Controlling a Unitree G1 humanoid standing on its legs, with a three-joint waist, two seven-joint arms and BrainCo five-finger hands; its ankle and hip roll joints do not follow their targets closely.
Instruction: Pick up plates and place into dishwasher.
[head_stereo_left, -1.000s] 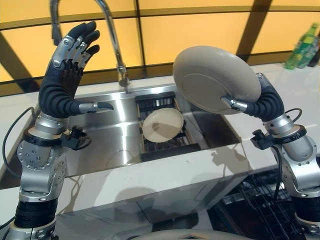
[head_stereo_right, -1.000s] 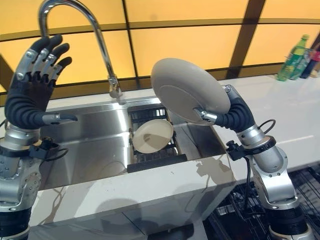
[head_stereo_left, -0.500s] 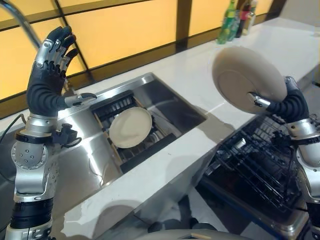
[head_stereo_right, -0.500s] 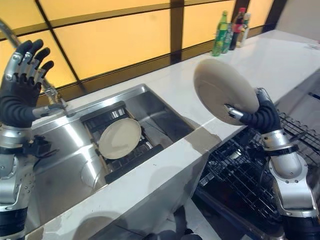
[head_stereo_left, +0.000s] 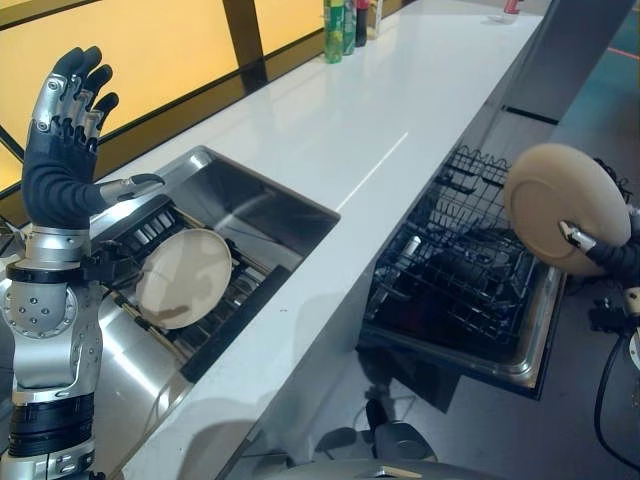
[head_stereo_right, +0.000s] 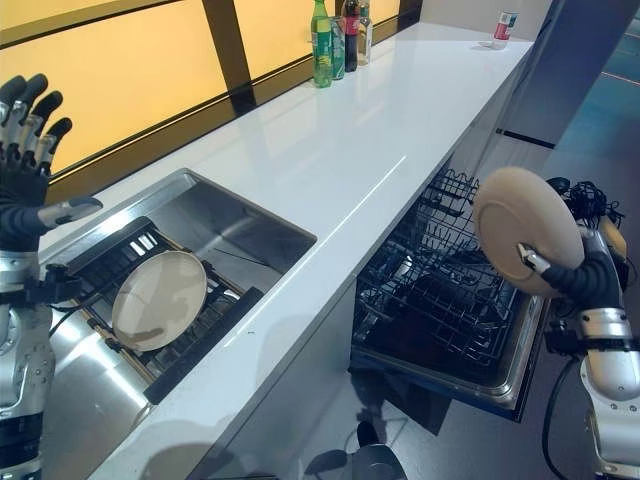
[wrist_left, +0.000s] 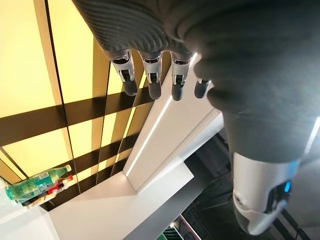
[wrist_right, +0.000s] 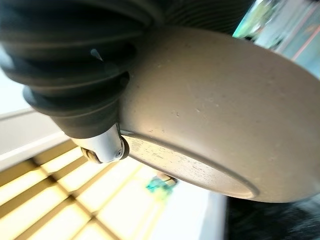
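1. Left eye view: right hand (head_stereo_left: 610, 255) pinches a beige plate (head_stereo_left: 560, 205) on edge, up over the open dishwasher rack (head_stereo_left: 460, 270). Another plate (head_stereo_left: 183, 277) sits in the sink (head_stereo_left: 250, 205).
2. Right eye view: left hand (head_stereo_right: 25, 150) is raised, fingers spread, empty.
3. Right wrist view: thumb presses on the plate's underside. I'd lower it upright between the tines, then let go.

A long white countertop (head_stereo_right: 330, 140) is seen with a steel sink (head_stereo_right: 225, 225) set into it, while bottles (head_stereo_right: 335, 40) are stood together at its far end beside yellow wall panels (head_stereo_right: 120, 70).
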